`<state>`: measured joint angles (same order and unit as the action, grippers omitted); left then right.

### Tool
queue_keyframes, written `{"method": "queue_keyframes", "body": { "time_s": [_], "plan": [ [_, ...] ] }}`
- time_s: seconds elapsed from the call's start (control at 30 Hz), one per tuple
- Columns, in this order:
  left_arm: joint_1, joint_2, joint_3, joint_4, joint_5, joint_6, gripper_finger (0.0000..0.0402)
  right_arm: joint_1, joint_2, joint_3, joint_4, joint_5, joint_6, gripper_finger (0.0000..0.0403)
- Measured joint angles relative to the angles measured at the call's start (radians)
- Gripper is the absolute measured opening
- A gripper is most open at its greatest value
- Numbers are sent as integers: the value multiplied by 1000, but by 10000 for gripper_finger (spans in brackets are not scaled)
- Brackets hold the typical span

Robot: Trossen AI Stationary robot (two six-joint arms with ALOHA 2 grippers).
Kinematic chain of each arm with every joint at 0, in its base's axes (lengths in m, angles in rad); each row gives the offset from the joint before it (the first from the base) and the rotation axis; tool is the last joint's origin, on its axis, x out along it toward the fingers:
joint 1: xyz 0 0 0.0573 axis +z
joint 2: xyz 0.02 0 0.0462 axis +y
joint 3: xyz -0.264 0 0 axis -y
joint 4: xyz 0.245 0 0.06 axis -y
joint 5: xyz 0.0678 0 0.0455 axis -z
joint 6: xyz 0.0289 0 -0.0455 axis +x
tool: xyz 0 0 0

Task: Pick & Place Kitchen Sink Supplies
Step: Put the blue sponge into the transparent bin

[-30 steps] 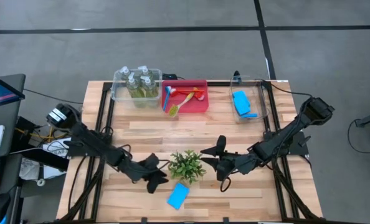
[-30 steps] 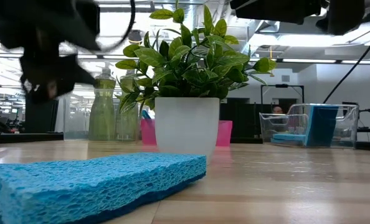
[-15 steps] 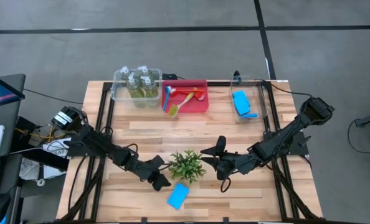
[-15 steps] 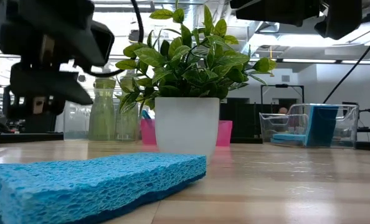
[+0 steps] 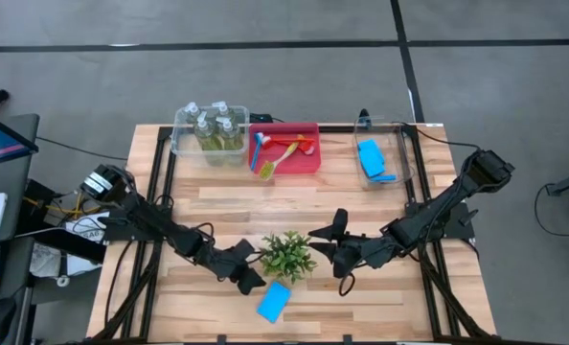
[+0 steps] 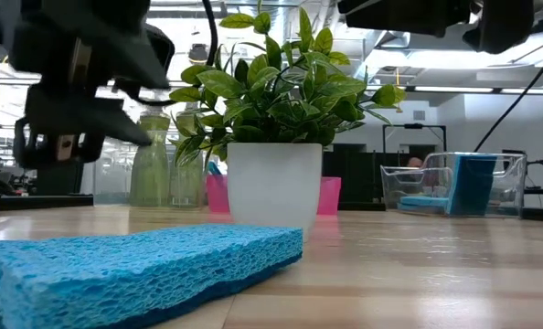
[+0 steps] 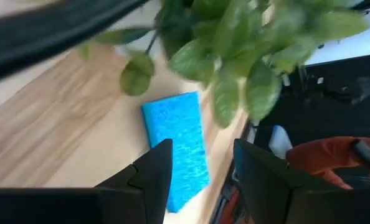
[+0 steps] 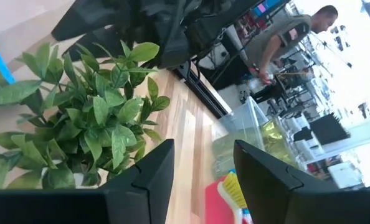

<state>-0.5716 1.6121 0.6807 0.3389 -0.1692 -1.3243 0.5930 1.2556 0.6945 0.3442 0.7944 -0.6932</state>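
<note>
- Since a second ago the left gripper (image 5: pixel 249 280) has shifted from beside the plant's 9 o'clock side toward its 7 o'clock, nearer the loose sponge; right arm, plant and bins unchanged.
- Left gripper: fingers parted with a clear gap, nothing between them. In the left wrist view the flat bright-blue rectangular sponge (image 7: pixel 176 147) lies on the wood just beyond the fingertips, apart from them.
- That sponge (image 5: pixel 274 302) sits at the plant's 6 o'clock, near the table's front edge. Coarse porous texture, long edge skewed to the planks; low view fills its foreground with it (image 6: pixel 134 267).
- Small green leafy plant in a white pot (image 5: pixel 287 255) stands mid-table between the two grippers.
- Right gripper (image 5: pixel 331 251) waits at the plant's 3 o'clock, fingers apart, holding nothing.
- Back row, overhead view: clear plastic bin (image 5: pixel 181 137) at 11 o'clock holding four small clear bottles of yellow-green liquid (image 5: pixel 215 127); red bin (image 5: pixel 311 159) at 12 o'clock holding thin long-handled brushes, red, blue and yellow (image 5: pixel 277 152); a second clear bin (image 5: pixel 403 158) at 1 o'clock holding blue sponges (image 5: pixel 374 160).
- Hard to make out: sponge count in the far bin; brushes overlap, handles tangled. Low view hides most of the red bin behind the pot. Left wrist view cuts the sponge's near end behind the fingers.
- A person stands in the room beyond the table, right wrist view (image 8: pixel 283 38).
</note>
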Motion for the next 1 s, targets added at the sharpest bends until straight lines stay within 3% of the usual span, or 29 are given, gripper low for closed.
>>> {"method": "queue_keyframes", "body": {
  "time_s": [0.37,1.0],
  "plan": [
    [-6,128,0,81,50,-19,172,3,0,0,-34,0,174,159],
    [-23,171,-1,152,40,-16,172,-20,0,0,-38,0,160,159]
  ]
}}
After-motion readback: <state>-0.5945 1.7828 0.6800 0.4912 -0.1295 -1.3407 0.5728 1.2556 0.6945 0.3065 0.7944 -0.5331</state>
